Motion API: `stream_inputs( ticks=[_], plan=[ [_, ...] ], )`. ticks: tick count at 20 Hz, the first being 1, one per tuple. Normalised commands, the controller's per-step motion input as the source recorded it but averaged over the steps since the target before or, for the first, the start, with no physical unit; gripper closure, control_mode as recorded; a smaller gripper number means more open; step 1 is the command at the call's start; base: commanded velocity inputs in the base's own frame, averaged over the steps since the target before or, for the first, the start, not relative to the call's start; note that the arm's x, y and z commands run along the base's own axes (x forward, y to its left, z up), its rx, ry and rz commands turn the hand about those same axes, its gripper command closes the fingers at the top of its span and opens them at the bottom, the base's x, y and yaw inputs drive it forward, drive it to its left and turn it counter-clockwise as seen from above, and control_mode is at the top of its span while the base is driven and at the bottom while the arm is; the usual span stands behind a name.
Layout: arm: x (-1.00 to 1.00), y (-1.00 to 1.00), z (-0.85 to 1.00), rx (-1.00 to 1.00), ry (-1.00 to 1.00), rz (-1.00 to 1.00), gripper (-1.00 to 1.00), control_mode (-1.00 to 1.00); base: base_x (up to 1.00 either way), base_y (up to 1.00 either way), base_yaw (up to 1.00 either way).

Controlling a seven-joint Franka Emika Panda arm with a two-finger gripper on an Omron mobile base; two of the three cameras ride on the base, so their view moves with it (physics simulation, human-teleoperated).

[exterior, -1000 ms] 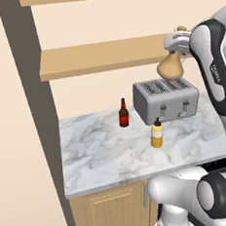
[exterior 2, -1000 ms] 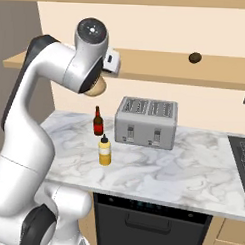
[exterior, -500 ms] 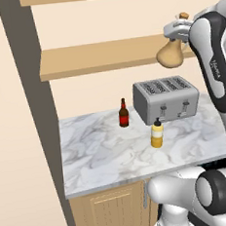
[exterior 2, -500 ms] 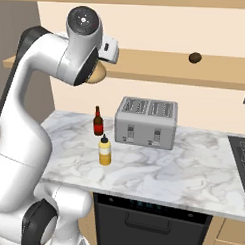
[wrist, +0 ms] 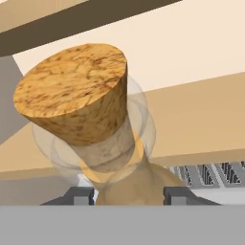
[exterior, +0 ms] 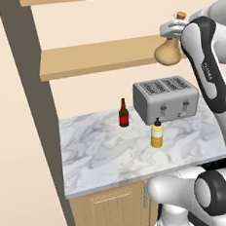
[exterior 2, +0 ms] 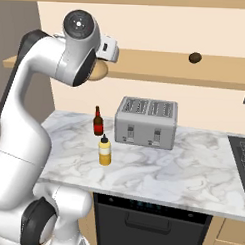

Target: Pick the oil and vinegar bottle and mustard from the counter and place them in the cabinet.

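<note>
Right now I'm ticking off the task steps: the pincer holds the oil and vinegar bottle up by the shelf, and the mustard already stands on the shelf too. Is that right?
Not quite. The pincer does hold the oil and vinegar bottle up by the cabinet shelf, but the mustard is on the counter, in front of the toaster, as the left base view shows.

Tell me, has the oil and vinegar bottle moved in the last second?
Yes. The oil and vinegar bottle has risen: earlier its belly hung just above the toaster, now it sits level with the wooden shelf.
</note>
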Motion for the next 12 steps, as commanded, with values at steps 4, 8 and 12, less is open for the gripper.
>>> stream_inputs(
  ticks=[4, 8, 12],
  plan=[
    [0.27, 0.00, 0.00, 0.00, 0.00, 0.00, 1.00, -1.00, 0.00, 0.00, 0.00],
    [0.27, 0.00, 0.00, 0.00, 0.00, 0.00, 1.00, -1.00, 0.00, 0.00, 0.00],
    [0.26, 0.00, 0.00, 0.00, 0.00, 0.00, 1.00, -1.00, 0.00, 0.00, 0.00]
  ],
)
